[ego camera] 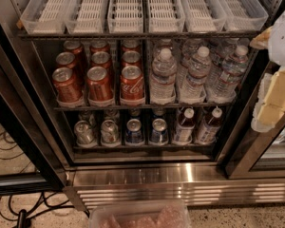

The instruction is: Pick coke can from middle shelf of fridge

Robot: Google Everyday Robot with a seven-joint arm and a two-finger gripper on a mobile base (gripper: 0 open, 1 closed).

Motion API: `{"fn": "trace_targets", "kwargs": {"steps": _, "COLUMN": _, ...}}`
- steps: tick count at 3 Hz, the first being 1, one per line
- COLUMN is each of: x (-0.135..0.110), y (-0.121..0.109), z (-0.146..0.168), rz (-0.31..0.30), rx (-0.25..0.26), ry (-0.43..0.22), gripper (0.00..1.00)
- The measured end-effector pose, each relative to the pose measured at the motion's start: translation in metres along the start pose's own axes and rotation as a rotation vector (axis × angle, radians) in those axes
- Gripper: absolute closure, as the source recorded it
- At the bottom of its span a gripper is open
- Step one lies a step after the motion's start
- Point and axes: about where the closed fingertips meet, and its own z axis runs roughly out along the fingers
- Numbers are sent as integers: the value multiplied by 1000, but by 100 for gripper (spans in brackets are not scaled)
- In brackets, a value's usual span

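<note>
The fridge (180, 184) stands open in front of me. The coke can (132, 85), red with white script, stands at the front of the third lane on the middle shelf (147, 107). Plainer red cans (99, 83) fill the two lanes to its left and the rows behind it. Water bottles (163, 77) stand directly to its right. My gripper (274, 99), white and cream, hangs at the right edge of the view. It is in front of the fridge's right frame, outside the shelves and well to the right of the coke can.
White slotted trays (142, 8) sit on the shelf above. Small silver and blue cans (133, 132) and small bottles (184, 126) are on the shelf below. A clear plastic bin (140, 215) lies on the floor in front. Cables (9, 148) lie at the left.
</note>
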Motion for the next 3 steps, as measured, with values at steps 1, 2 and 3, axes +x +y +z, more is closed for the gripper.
{"fn": "trace_targets", "kwargs": {"steps": 1, "x": 0, "y": 0, "z": 0, "rz": 0, "rx": 0, "ry": 0, "gripper": 0}}
{"fn": "trace_targets", "kwargs": {"steps": 2, "x": -5, "y": 8, "z": 22, "rz": 31, "rx": 14, "ry": -31, "gripper": 0}}
{"fn": "trace_targets", "kwargs": {"steps": 3, "x": -29, "y": 36, "z": 70, "rz": 39, "rx": 4, "ry": -105, "gripper": 0}}
